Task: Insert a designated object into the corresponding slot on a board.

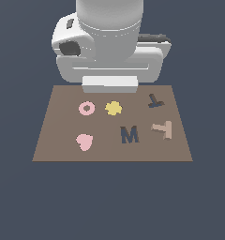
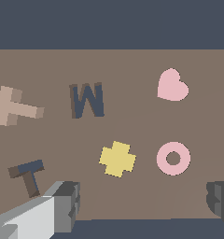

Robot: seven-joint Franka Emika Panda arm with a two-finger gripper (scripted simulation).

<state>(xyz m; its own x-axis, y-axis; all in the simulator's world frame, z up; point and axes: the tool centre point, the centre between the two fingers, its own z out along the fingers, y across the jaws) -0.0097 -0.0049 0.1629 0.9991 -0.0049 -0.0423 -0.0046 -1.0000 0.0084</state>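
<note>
The tan T-shaped designated object (image 1: 163, 128) lies flat on the brown board (image 1: 63, 136) toward the exterior view's right, beside the navy M. The dark T-shaped slot (image 1: 155, 100) sits just behind it, near the board's far edge. The wrist view shows the same tan T (image 2: 13, 108), the slot (image 2: 27, 175) and the board (image 2: 132, 65). My gripper (image 2: 142, 203) is open, its two fingers (image 2: 62, 205) far apart with nothing between them. It hangs above the board's far edge, apart from the tan T. In the exterior view its fingertips are hidden under the white hand (image 1: 109, 84).
On the board are also a navy M (image 1: 129, 135), a pink heart (image 1: 84, 141), a pink ring (image 1: 86, 108) and a yellow cross (image 1: 114, 108). The arm's white body (image 1: 109, 42) rises behind the board. Dark blue ground surrounds it.
</note>
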